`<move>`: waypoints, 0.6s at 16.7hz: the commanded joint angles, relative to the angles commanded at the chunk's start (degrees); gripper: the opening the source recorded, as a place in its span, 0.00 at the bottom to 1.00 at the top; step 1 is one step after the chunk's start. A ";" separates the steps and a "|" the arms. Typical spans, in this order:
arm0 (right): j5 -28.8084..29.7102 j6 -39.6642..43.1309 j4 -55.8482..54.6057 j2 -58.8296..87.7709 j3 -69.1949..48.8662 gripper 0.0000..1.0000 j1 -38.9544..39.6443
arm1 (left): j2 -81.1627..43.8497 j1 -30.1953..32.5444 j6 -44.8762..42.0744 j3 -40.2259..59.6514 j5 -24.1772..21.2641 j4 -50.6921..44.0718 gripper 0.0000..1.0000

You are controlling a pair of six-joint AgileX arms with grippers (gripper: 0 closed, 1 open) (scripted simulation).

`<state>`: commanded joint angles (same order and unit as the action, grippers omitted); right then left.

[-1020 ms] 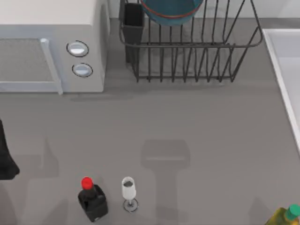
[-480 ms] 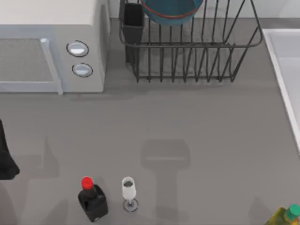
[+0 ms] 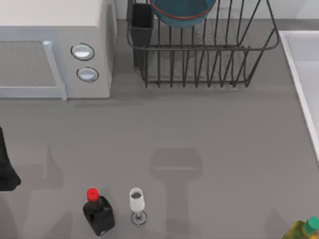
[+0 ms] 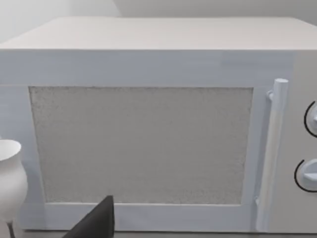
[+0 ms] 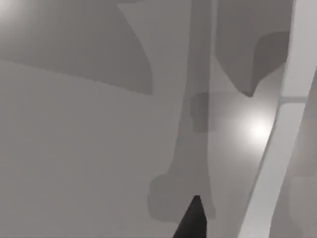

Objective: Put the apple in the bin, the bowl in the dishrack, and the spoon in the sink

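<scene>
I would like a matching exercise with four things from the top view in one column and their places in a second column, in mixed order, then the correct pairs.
Things:
1. bowl
2. microwave
3. sink
4. black bottle

Places:
A. at the right edge of the table
B. at the near edge, just left of the wine glass
C. inside the dishrack
D. at the far left corner of the table

Pairs: 1-C, 2-D, 3-A, 4-B
</scene>
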<state>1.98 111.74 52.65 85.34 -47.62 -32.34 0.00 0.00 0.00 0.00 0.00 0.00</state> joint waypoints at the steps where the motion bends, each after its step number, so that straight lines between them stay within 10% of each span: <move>1: 0.01 0.00 3.52 -1.10 -1.76 0.00 -0.04 | 0.00 0.00 0.00 0.00 0.00 0.00 1.00; 10: 0.06 -0.56 12.12 -5.29 -7.73 0.00 -0.03 | 0.00 0.00 0.00 0.00 0.00 0.00 1.00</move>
<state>2.04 111.17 64.77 80.05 -55.35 -32.37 0.00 0.00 0.00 0.00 0.00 0.00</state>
